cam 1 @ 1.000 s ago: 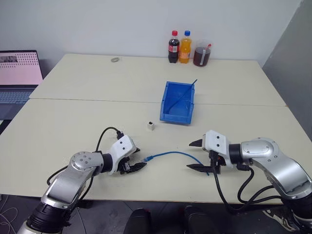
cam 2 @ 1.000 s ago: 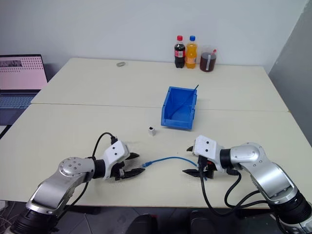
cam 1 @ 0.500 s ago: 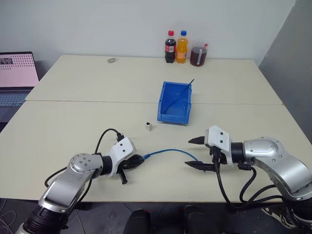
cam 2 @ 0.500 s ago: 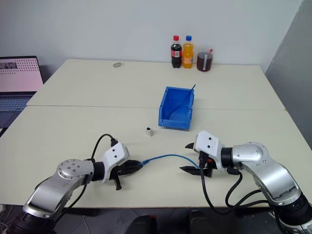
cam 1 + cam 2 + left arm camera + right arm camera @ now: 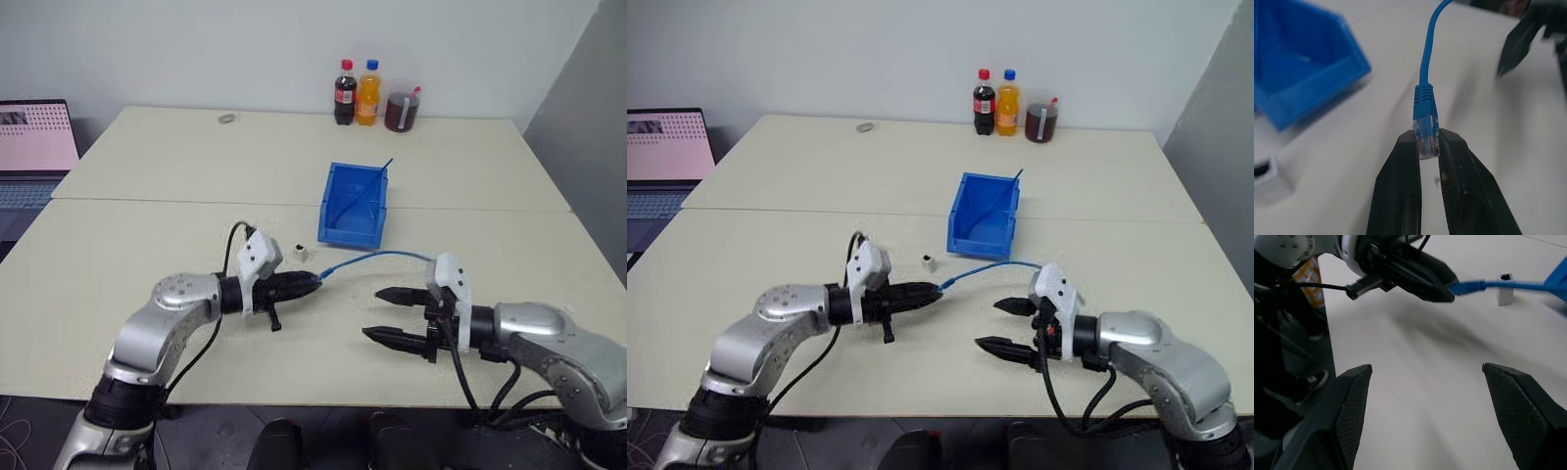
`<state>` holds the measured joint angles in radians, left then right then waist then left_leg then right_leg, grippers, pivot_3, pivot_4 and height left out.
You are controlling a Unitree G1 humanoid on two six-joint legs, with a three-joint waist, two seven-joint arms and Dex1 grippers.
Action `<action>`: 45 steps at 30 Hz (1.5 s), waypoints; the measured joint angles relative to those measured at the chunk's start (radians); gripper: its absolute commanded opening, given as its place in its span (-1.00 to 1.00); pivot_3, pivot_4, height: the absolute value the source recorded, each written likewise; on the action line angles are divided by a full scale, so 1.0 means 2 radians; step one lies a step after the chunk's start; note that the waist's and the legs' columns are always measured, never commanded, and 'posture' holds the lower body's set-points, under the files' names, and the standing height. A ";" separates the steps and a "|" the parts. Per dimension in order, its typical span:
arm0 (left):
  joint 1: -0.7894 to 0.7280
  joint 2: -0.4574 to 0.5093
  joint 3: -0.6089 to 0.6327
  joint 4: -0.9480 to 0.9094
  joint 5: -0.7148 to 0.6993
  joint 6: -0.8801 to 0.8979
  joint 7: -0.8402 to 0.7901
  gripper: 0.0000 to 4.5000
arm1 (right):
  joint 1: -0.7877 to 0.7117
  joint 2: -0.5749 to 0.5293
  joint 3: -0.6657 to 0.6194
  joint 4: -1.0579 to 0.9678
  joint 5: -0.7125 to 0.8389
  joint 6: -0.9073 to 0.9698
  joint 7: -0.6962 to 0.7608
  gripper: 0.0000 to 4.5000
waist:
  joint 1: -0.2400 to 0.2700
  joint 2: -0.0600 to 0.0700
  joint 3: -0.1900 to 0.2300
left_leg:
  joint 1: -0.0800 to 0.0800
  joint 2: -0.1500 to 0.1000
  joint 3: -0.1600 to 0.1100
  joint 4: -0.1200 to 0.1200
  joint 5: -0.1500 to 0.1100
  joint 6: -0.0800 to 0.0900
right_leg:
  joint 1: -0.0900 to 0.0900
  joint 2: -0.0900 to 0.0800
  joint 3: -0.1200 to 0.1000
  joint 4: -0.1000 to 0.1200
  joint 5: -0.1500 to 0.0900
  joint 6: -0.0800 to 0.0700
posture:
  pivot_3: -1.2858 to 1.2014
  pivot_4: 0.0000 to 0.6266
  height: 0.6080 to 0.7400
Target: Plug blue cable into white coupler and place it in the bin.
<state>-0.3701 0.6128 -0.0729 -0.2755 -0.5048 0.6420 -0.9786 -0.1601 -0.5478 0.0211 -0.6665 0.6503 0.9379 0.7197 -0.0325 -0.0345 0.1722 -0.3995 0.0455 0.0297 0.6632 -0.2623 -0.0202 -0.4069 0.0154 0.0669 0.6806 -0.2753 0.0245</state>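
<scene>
My left gripper (image 5: 312, 286) is shut on the clear plug (image 5: 1425, 136) at the end of the blue cable (image 5: 377, 257). It holds the plug a little above the table, pointing toward my right arm. The cable arcs away to the right and passes behind my right gripper (image 5: 372, 313). That gripper is open and has nothing between its fingers. The white coupler (image 5: 301, 253) stands on the table just beyond my left gripper's tips, apart from them. The blue bin (image 5: 350, 235) sits further back.
A thin dark stick (image 5: 367, 188) leans inside the bin. Two bottles (image 5: 357, 93) and a cup of dark liquid (image 5: 400, 110) stand at the table's far edge, with a small ring (image 5: 227, 118) to their left. A laptop (image 5: 34, 137) is at far left.
My left gripper closed on the cable's plug and lifted it off the table, up and to the right toward the coupler. The right gripper rolled at the wrist and stayed open.
</scene>
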 measured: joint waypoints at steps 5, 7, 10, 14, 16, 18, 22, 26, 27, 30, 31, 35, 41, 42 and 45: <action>-0.019 0.000 0.001 -0.007 -0.051 0.038 -0.018 -0.90 | 0.009 0.056 -0.020 0.009 0.012 -0.022 -0.043 0.69 | -0.002 0.000 0.000 | 0.000 0.000 0.000 0.000 0.000 0.000 | 0.000 0.000 0.000 0.000 0.000 0.000 | 0.03 -0.52 1.00; -0.019 0.000 0.001 -0.008 -0.061 0.039 -0.018 -0.90 | 0.005 0.070 -0.033 0.021 0.041 -0.015 -0.051 0.69 | -0.001 0.000 0.000 | 0.000 0.000 0.000 0.000 0.000 0.000 | 0.000 0.000 0.000 0.000 0.000 0.000 | 0.03 -0.52 1.00; -0.019 0.000 0.007 -0.007 -0.065 0.038 -0.017 -0.90 | -0.006 0.083 -0.048 0.036 0.086 0.009 -0.067 0.69 | -0.001 0.000 0.000 | 0.000 0.000 0.000 0.000 0.000 0.000 | 0.000 0.000 0.000 0.000 0.000 0.000 | 0.03 -0.52 1.00; -0.019 -0.003 0.011 -0.007 -0.069 0.034 -0.017 -0.90 | -0.020 0.107 -0.059 0.049 0.136 0.028 -0.095 0.69 | 0.000 0.000 0.000 | 0.000 0.000 0.000 0.000 0.000 0.000 | 0.000 0.000 0.001 0.000 0.000 0.000 | 0.03 -0.52 1.00; -0.018 -0.008 0.011 -0.007 -0.069 0.032 -0.016 -0.90 | -0.029 0.118 -0.059 0.056 0.152 0.034 -0.111 0.69 | 0.000 0.000 0.000 | 0.000 0.000 0.000 0.000 0.000 0.000 | 0.000 0.000 0.001 0.000 0.000 0.000 | 0.03 -0.52 1.00; -0.018 -0.012 0.011 -0.007 -0.070 0.032 -0.016 -0.90 | -0.033 0.127 -0.059 0.065 0.159 0.036 -0.123 0.69 | 0.000 0.000 0.000 | 0.000 0.000 0.000 0.000 0.000 0.000 | 0.000 0.000 0.001 0.000 0.000 0.000 | 0.03 -0.52 1.00; -0.016 -0.014 0.011 -0.008 -0.076 0.032 -0.013 -0.90 | -0.048 0.140 -0.057 0.085 0.171 0.036 -0.141 0.69 | -0.001 0.000 0.000 | 0.000 0.000 0.000 0.000 0.000 0.000 | 0.000 0.000 0.001 0.000 0.000 0.000 | 0.03 -0.52 1.00; -0.016 -0.016 0.011 -0.016 -0.081 0.034 -0.007 -0.90 | -0.058 0.144 -0.049 0.095 0.175 0.036 -0.144 0.69 | 0.000 0.000 0.000 | 0.000 0.000 0.000 0.000 0.000 0.000 | 0.000 0.000 0.001 0.000 0.000 0.000 | 0.03 -0.52 1.00; -0.016 -0.016 0.011 -0.016 -0.082 0.035 -0.006 -0.90 | -0.062 0.145 -0.048 0.100 0.176 0.036 -0.144 0.69 | 0.000 0.000 0.000 | 0.000 0.000 0.000 0.000 0.000 0.000 | 0.000 0.000 0.001 0.000 0.000 0.000 | 0.03 -0.52 1.00; -0.016 -0.018 0.011 -0.016 -0.085 0.036 -0.004 -0.90 | -0.066 0.145 -0.048 0.102 0.177 0.035 -0.144 0.54 | 0.000 0.000 0.000 | 0.000 0.000 0.000 0.000 0.000 0.000 | 0.000 0.000 0.001 0.000 0.000 0.000 | 0.03 -0.52 1.00; -0.016 -0.018 0.011 -0.016 -0.087 0.036 -0.003 -0.90 | -0.066 0.145 -0.048 0.102 0.177 0.035 -0.144 0.51 | 0.000 0.000 0.000 | 0.000 0.000 0.000 0.000 0.000 0.000 | 0.000 0.000 0.001 0.000 0.000 0.000 | 0.03 -0.52 1.00; -0.016 -0.018 0.011 -0.017 -0.090 0.036 0.002 -0.90 | -0.066 0.147 -0.048 0.107 0.179 0.035 -0.144 0.08 | 0.000 0.000 0.000 | 0.000 0.000 0.000 0.000 0.000 0.000 | 0.000 0.000 0.001 0.000 0.000 0.000 | 0.03 -0.52 1.00; -0.016 -0.017 0.011 -0.018 -0.091 0.036 0.004 -0.90 | -0.066 0.148 -0.048 0.108 0.193 0.034 -0.143 -0.57 | 0.000 0.000 0.000 | 0.000 0.000 0.000 0.000 0.000 0.000 | 0.000 0.000 0.001 0.000 0.000 0.000 | 0.03 -0.52 1.00; -0.016 -0.017 0.011 -0.018 -0.092 0.036 0.003 -0.90 | -0.066 0.148 -0.048 0.108 0.194 0.034 -0.143 -0.66 | 0.000 0.000 0.000 | 0.000 0.000 0.000 0.000 0.000 0.000 | 0.000 0.000 0.001 0.000 0.000 0.000 | 0.03 -0.52 1.00; -0.014 -0.014 0.011 -0.021 -0.094 0.036 0.003 -0.90 | -0.066 0.148 -0.049 0.111 0.200 0.034 -0.143 -0.93 | -0.001 0.000 0.000 | 0.000 0.000 0.000 0.000 0.000 0.000 | 0.000 0.000 0.001 0.000 0.000 0.000 | 0.03 -0.52 1.00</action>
<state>-0.3980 0.5855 -0.0508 -0.3166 -0.6934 0.7148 -0.9730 -0.2928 -0.2522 -0.0775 -0.4449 1.0512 1.0066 0.4342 -0.0335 -0.0342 0.1725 -0.3999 0.0460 0.0291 0.6628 -0.2623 -0.0202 -0.4072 0.0157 0.0690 0.6802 -0.2754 0.0243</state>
